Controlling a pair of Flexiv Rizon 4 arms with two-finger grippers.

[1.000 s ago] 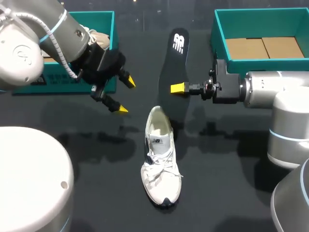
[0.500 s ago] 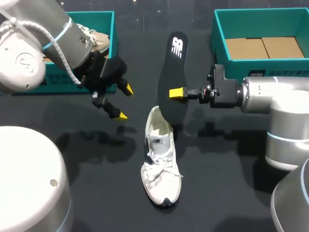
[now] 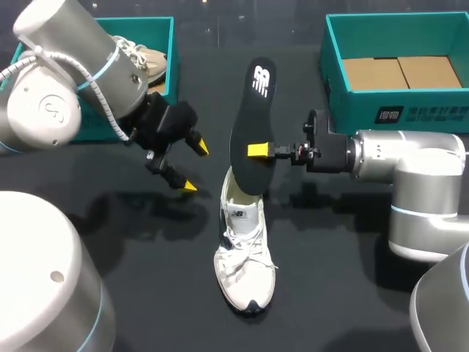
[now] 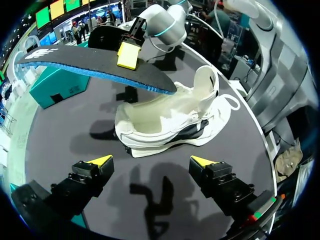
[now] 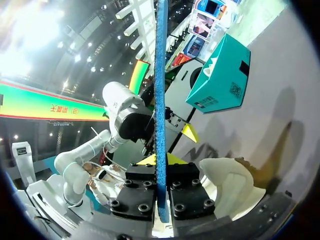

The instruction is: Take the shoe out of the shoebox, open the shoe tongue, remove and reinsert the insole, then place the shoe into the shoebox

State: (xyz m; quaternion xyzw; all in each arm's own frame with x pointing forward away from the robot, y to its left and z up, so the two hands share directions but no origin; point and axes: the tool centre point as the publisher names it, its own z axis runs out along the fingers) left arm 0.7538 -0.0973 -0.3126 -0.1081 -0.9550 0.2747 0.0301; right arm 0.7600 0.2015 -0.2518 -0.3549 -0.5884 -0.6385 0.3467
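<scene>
The yellow-tipped fingers (image 3: 258, 150) of the right gripper (image 5: 161, 167) are pressed against both faces of the thin black foam insole (image 3: 250, 110), pinching it about a third of the way up its blue-edged length. The insole slants down toward the white lace-up sneaker (image 3: 244, 249). Its lower tip sits just over the sneaker's heel opening, and whether it touches the collar cannot be told. The sneaker lies unheld on the black table (image 3: 146, 293).

The left gripper (image 3: 193, 166) hangs to the left of the sneaker's heel, its fingers spread wide and holding nothing. In the left wrist view the sneaker lies ahead of it, well apart.

Beyond the sneaker's heel end stand two teal cardboard boxes. The left box (image 3: 171, 51) holds a second pale shoe (image 3: 143, 55), and the right box (image 3: 333, 66) shows a bare brown floor.

The main risk is that the insole tip catches on the collar or tongue. The soft foam would then buckle or pivot in its narrow grip. With nothing bracing the sneaker, a push could also slide or tip it.
</scene>
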